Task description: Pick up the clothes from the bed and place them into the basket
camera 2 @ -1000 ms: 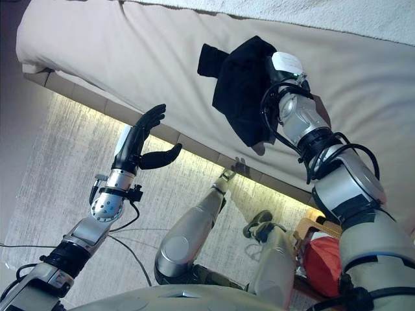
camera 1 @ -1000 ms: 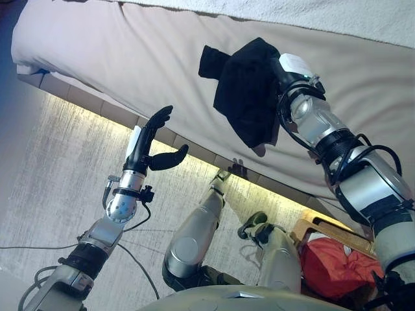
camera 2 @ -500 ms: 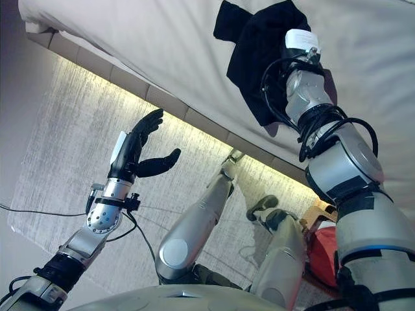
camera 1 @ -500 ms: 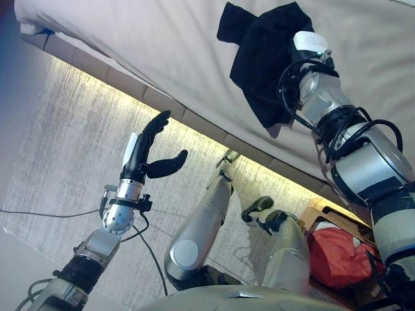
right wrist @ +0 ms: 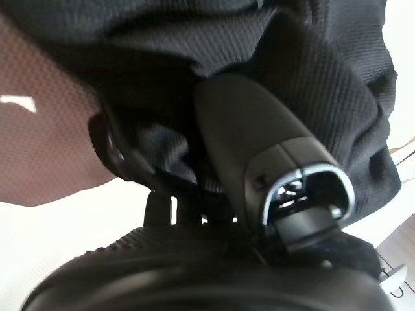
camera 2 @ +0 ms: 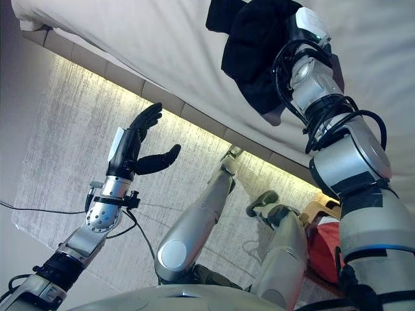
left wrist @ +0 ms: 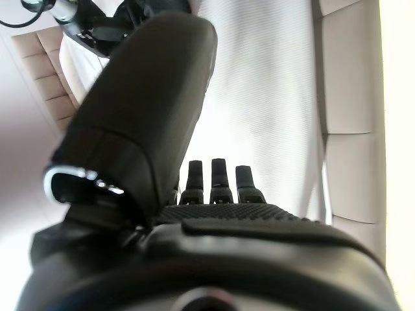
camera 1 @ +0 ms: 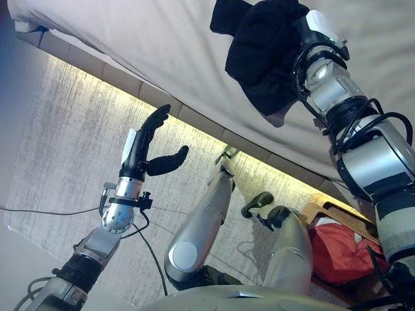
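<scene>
A black garment (camera 1: 259, 48) lies bunched on the white bed (camera 1: 149, 45), my right hand (right wrist: 259, 142) closing on it. In the right wrist view the thumb and fingers are curled into the dark knit cloth (right wrist: 324, 71). The hand itself is mostly hidden behind the garment in the eye views. My left hand (camera 1: 148, 146) is raised over the floor beside the bed, fingers straight and thumb spread, holding nothing. The wooden basket (camera 1: 324, 210) stands at the lower right with red clothing (camera 1: 340, 249) inside.
The bed's padded beige side (camera 1: 117, 84) runs diagonally across the views, with a lit strip beneath it. A pale carpeted floor (camera 1: 58, 142) lies to the left of the bed.
My right hand has moved slightly down and begun closing on the black garment on the bed. The camera has shifted, so the bed edge sits higher in the views. The left hand stays open in place.
</scene>
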{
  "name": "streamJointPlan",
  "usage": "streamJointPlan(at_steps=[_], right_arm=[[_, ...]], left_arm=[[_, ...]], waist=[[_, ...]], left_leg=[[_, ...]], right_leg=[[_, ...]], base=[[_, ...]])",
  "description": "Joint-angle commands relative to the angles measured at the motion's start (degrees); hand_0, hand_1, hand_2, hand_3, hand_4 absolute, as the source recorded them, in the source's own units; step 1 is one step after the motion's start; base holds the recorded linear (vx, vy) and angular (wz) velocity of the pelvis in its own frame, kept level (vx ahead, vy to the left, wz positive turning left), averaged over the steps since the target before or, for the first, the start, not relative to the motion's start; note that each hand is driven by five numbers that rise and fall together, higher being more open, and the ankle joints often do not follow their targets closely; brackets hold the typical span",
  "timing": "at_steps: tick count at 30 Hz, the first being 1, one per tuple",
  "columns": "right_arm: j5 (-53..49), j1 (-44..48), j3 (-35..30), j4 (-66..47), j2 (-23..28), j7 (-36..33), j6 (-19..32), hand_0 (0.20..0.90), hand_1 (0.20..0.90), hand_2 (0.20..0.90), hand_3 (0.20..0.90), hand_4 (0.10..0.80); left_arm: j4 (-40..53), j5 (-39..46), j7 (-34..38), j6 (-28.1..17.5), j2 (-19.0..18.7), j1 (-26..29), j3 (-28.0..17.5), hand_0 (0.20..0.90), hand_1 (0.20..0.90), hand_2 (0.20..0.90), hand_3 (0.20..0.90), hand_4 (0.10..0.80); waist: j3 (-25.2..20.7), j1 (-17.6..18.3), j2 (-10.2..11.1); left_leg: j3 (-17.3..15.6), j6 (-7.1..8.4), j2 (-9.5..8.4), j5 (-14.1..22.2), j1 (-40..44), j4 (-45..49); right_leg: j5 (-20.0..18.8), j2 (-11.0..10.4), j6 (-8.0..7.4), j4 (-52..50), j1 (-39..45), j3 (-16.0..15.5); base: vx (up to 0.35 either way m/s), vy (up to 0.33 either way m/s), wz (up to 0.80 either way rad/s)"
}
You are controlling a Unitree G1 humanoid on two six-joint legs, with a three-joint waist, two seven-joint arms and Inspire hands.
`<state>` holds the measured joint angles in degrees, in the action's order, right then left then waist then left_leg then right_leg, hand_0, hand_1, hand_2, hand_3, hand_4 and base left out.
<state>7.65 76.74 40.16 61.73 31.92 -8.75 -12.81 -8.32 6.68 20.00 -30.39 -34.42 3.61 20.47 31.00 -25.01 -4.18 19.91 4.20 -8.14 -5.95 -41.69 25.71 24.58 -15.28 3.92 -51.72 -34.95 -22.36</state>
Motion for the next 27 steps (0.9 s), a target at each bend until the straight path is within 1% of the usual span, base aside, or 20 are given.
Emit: streamJointPlan(at_steps=[1, 8, 12, 13, 14, 15, 18, 20, 21, 22, 24, 27], right_arm=[[-2.1, -1.6, 0.0, -1.6, 0.0, -1.3, 2.5, 0.3, 0.3, 0.3, 0.2, 0.1], [-4.2, -3.4, -2.3, -0.6, 2.3, -2.2, 5.2, 0.3, 0.3, 0.3, 0.2, 0.1], [-6.1, -4.8, -4.0, -3.9, 4.9, -2.9, 7.6, 0.3, 0.3, 0.3, 0.2, 0.1], [-6.5, -5.5, -4.4, -5.1, 5.6, -3.4, 8.3, 0.3, 0.3, 0.3, 0.2, 0.1], [-6.7, -6.0, -4.7, -6.1, 6.2, -3.7, 8.7, 0.3, 0.3, 0.3, 0.2, 0.1], [-7.1, -7.1, -5.1, -8.4, 7.5, -3.8, 8.9, 0.3, 0.3, 0.3, 0.2, 0.1], [-7.6, -8.6, -5.7, -11.2, 9.3, -3.8, 9.3, 0.3, 0.3, 0.3, 0.2, 0.1], [-8.5, -10.4, -6.6, -14.3, 11.8, -3.1, 9.3, 0.3, 0.3, 0.3, 0.2, 0.1], [-8.9, -12.3, -7.9, -16.6, 13.8, -2.0, 10.1, 0.3, 0.3, 0.3, 0.2, 0.1], [-8.8, -13.4, -8.7, -17.3, 14.6, -1.5, 10.8, 0.3, 0.3, 0.3, 0.2, 0.1], [-9.0, -15.5, -10.2, -18.9, 16.4, -1.0, 12.1, 0.3, 0.3, 0.3, 0.2, 0.1], [-8.8, -18.1, -12.1, -21.0, 18.8, -0.3, 12.7, 0.3, 0.3, 0.3, 0.2, 0.1]], left_arm=[[4.0, -0.7, 1.9, -6.7, -0.6, 1.5, -0.3, 0.9, 0.9, 0.9, 0.9, 0.8], [1.6, -0.3, 1.9, -5.0, -0.4, 3.4, -0.4, 0.9, 0.9, 0.9, 0.9, 0.8], [-0.8, -0.1, 1.6, -1.7, 0.1, 4.5, -1.4, 0.9, 0.9, 0.9, 0.9, 0.8], [-1.3, -0.1, 1.7, -0.7, 0.2, 4.6, -1.5, 0.9, 0.9, 0.9, 0.9, 0.8], [-1.7, -0.2, 1.9, 0.2, 0.2, 4.5, -1.5, 0.9, 0.9, 0.9, 0.9, 0.8], [-2.6, -0.2, 2.4, 2.4, 0.3, 4.2, -1.7, 0.9, 0.9, 0.9, 0.9, 0.8], [-4.3, 0.3, 2.4, 4.0, 0.4, 3.9, -2.1, 0.9, 0.9, 0.9, 0.9, 0.8], [-5.4, 0.3, 2.2, 5.3, 0.6, 3.4, -2.6, 0.9, 0.9, 0.9, 0.9, 0.8], [-5.6, 0.2, 2.0, 6.9, 0.8, 3.1, -3.0, 0.9, 0.9, 0.9, 0.9, 0.8], [-5.8, 0.2, 2.1, 7.8, 0.9, 3.0, -3.1, 0.9, 0.9, 0.9, 0.9, 0.8], [-6.1, 0.4, 2.3, 9.4, 1.1, 3.0, -3.0, 0.9, 0.9, 0.9, 0.9, 0.8], [-6.8, 0.1, 1.5, 11.0, 1.4, 3.1, -3.1, 0.9, 0.9, 0.9, 0.9, 0.8]], waist=[[-1.2, 0.0, -1.7], [-1.2, 2.4, -0.6], [-1.2, 4.8, 0.7], [-2.0, 5.6, 0.9], [-2.6, 6.1, 1.2], [-3.8, 7.2, 1.8], [-5.4, 8.7, 2.7], [-7.6, 10.7, 3.6], [-9.6, 12.4, 4.3], [-10.8, 13.3, 4.7], [-13.1, 15.2, 5.4], [-15.9, 17.4, 6.0]], left_leg=[[-7.2, -7.58, -3.66, 13.8, 3.8, 10.3], [-7.6, -7.08, -2.01, 13.6, 15.1, 4.3], [-8.4, -6.62, -0.51, 13.7, 23.8, -0.4], [-8.5, -6.61, -0.11, 12.2, 24.7, -1.8], [-8.7, -6.55, 0.23, 12.2, 25.8, -2.7], [-9.1, -6.37, 0.74, 12.2, 27.6, -4.2], [-9.7, -6.26, 1.32, 12.1, 30.2, -6.3], [-10.4, -6.33, 1.73, 11.7, 32.8, -8.8], [-11.6, -6.32, 2.24, 11.3, 35.3, -11.3], [-12.4, -6.33, 2.57, 11.1, 36.6, -12.6], [-14.2, -6.25, 3.34, 10.5, 39.0, -15.3], [-16.6, -6.05, 4.37, 9.8, 41.6, -18.5]], right_leg=[[-8.1, 5.4, -0.19, 5.9, 2.5, 0.0], [-9.8, 5.1, -1.0, 13.2, 12.9, 1.5], [-11.3, 5.6, -1.73, 19.9, 21.1, 3.4], [-13.1, 5.9, -1.47, 22.2, 22.3, 3.3], [-13.6, 6.3, -1.59, 23.8, 23.4, 3.6], [-14.3, 7.0, -1.82, 26.3, 25.2, 4.5], [-15.4, 7.9, -2.18, 29.7, 27.6, 5.9], [-16.7, 8.8, -2.56, 33.2, 29.8, 7.3], [-17.8, 9.7, -2.88, 36.4, 31.8, 8.6], [-18.5, 10.1, -3.09, 37.9, 32.8, 9.4], [-20.0, 10.8, -3.56, 40.9, 34.5, 10.8], [-21.8, 11.5, -4.22, 44.2, 36.1, 12.7]], base=[[-0.002, -0.021, -0.06], [0.007, -0.023, -0.16], [0.039, -0.029, -0.32], [-0.01, -0.028, -0.42], [0.022, -0.025, -0.4], [0.079, -0.053, -0.34], [0.065, -0.042, -0.33], [0.109, -0.044, -0.48], [0.136, -0.036, -0.34], [0.131, -0.029, -0.3], [0.083, -0.034, -0.45], [0.036, -0.041, -0.54]])
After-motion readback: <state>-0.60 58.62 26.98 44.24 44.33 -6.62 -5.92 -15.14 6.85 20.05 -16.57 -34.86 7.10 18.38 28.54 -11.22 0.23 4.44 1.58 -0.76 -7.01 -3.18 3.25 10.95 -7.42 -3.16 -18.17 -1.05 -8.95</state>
